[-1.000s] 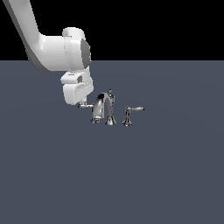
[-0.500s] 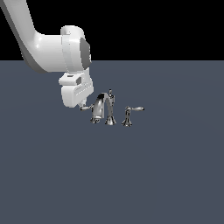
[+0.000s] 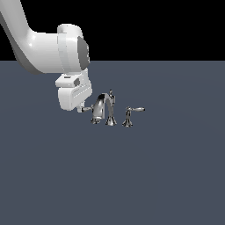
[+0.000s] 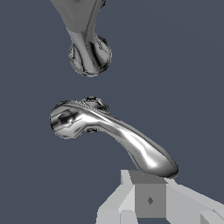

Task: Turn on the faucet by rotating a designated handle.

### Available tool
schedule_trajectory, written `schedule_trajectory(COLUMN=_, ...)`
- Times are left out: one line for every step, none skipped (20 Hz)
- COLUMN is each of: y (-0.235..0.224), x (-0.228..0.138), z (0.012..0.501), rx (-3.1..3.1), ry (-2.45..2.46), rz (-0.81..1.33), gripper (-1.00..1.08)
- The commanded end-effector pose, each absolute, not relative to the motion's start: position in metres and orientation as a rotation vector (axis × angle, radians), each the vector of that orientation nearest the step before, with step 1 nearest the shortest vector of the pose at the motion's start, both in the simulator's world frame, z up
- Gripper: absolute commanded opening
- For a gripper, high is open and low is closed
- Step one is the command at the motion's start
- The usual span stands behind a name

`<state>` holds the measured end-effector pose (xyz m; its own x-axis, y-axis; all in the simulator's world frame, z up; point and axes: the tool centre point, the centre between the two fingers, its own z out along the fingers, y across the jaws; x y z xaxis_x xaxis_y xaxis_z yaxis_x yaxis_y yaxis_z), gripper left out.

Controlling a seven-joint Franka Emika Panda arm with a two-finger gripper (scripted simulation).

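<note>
The small chrome faucet [image 3: 103,107] stands mid-scene, its arched spout turned down toward the exterior view's left. A thin upright rod [image 3: 111,94] rises behind it. The handle [image 3: 87,108] is the slim lever on that same side. It fills the wrist view [image 4: 118,133], with its hub at one end and its rounded tip near my fingers. My gripper [image 3: 81,109] hangs from the white hand [image 3: 74,94] and rests against the lever's tip [image 4: 162,164]. The fingers [image 4: 149,199] look pressed together with nothing between them. The twin lever [image 3: 134,109] on its flared pedestal points the opposite way.
The faucet sits on a flat dark grey-blue surface [image 3: 132,176]. The white arm [image 3: 39,52] comes down from the exterior view's upper left. The spout's base [image 4: 87,52] shows beyond the handle's hub in the wrist view.
The arm's upper link has leaned slightly toward the exterior view's left, and the hand has settled a touch lower at the lever's tip. The left lever has turned a little; the right one looks unmoved.
</note>
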<state>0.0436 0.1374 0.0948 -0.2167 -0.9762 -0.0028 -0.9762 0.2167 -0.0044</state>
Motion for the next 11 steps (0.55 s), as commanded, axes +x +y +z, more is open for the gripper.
schedule_trajectory(y=0.126, x=0.038, z=0.095, rx=-1.957, ry=2.455, rz=-0.003, gripper=-1.0)
schedule_trajectory(y=0.123, x=0.036, z=0.095, rx=-1.957, ry=2.456, rz=-0.002, gripper=-1.0)
schedule_trajectory(y=0.12, x=0.033, z=0.095, rx=-1.957, ry=2.456, rz=-0.002, gripper=-1.0)
schedule_trajectory(y=0.117, x=0.031, z=0.095, rx=-1.957, ry=2.456, rz=-0.002, gripper=-1.0)
schedule_trajectory(y=0.114, x=0.029, z=0.095, rx=-1.957, ry=2.456, rz=-0.002, gripper=-1.0)
schedule_trajectory(y=0.111, x=0.026, z=0.095, rx=-1.957, ry=2.457, rz=-0.001, gripper=-1.0)
schedule_trajectory(y=0.108, x=0.024, z=0.095, rx=-1.957, ry=2.457, rz=-0.001, gripper=-1.0)
schedule_trajectory(y=0.105, x=0.022, z=0.095, rx=-1.956, ry=2.458, rz=-0.001, gripper=-1.0)
schedule_trajectory(y=0.102, x=0.019, z=0.095, rx=-1.956, ry=2.458, rz=-0.001, gripper=-1.0)
schedule_trajectory(y=0.099, x=0.017, z=0.095, rx=-1.956, ry=2.458, rz=0.0, gripper=-1.0)
schedule_trajectory(y=0.099, x=0.017, z=0.095, rx=-1.956, ry=2.458, rz=0.0, gripper=-1.0)
